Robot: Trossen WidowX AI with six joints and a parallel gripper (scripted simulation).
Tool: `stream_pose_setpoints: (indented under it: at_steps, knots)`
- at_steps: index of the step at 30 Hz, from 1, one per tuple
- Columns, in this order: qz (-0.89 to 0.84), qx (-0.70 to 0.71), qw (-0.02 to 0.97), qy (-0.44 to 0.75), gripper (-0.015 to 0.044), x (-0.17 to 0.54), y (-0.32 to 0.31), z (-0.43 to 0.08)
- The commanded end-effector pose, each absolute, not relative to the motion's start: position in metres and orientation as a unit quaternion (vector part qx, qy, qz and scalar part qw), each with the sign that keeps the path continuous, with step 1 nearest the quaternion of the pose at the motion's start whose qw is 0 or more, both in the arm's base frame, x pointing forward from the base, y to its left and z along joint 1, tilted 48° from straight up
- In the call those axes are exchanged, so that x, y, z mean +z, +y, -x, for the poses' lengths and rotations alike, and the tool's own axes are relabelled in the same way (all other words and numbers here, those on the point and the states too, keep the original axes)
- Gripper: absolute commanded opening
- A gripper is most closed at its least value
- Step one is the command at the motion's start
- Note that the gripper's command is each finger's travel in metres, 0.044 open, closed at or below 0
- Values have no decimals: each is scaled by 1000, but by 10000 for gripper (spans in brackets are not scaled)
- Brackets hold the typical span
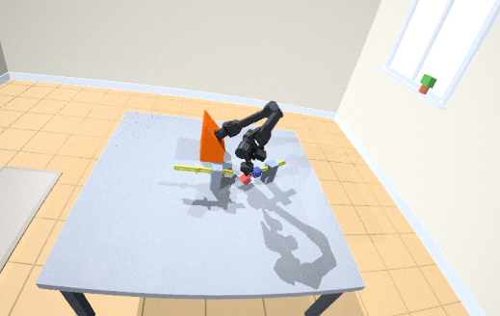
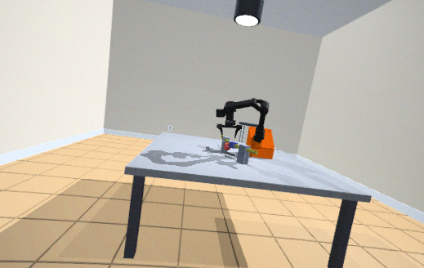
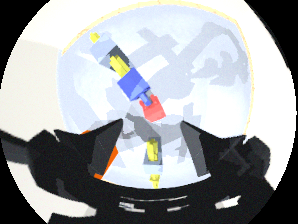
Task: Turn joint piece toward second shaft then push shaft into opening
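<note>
A yellow shaft (image 1: 282,163) (image 2: 252,151) (image 3: 119,65) runs through a grey block (image 1: 271,173) (image 2: 243,155) and carries a blue hinge part (image 1: 257,171) (image 2: 233,145) (image 3: 131,84). The red joint piece (image 1: 245,179) (image 2: 226,146) (image 3: 153,109) hangs on it. In the wrist view it points down and right; its opening is hard to see. The second yellow shaft (image 1: 184,168) (image 3: 153,149) lies in another grey block (image 1: 216,179) (image 3: 153,167), its near end apart from the red piece. My gripper (image 2: 229,136) (image 3: 152,121) points down, open and empty, above the red piece and the gap.
An orange block (image 1: 211,142) (image 2: 263,149) stands beside the arm's base, behind the second shaft's block. The arm arches over the two blocks. The grey table (image 1: 138,250) (image 2: 301,176) carries everything, with the arm's shadow towards its front.
</note>
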State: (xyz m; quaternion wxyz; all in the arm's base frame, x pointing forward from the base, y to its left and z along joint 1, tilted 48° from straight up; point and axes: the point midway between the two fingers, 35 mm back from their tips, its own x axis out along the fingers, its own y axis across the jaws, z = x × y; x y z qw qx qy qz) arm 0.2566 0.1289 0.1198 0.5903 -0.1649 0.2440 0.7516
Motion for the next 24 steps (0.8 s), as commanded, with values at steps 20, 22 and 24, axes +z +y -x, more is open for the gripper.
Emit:
stream_pose_setpoints:
  at_steps: [20, 22, 24]
  knots:
    - [282, 796, 535, 23, 440, 116, 132, -259]
    - [282, 796, 535, 23, 440, 116, 132, -259]
    - [282, 796, 535, 23, 440, 114, 134, -259]
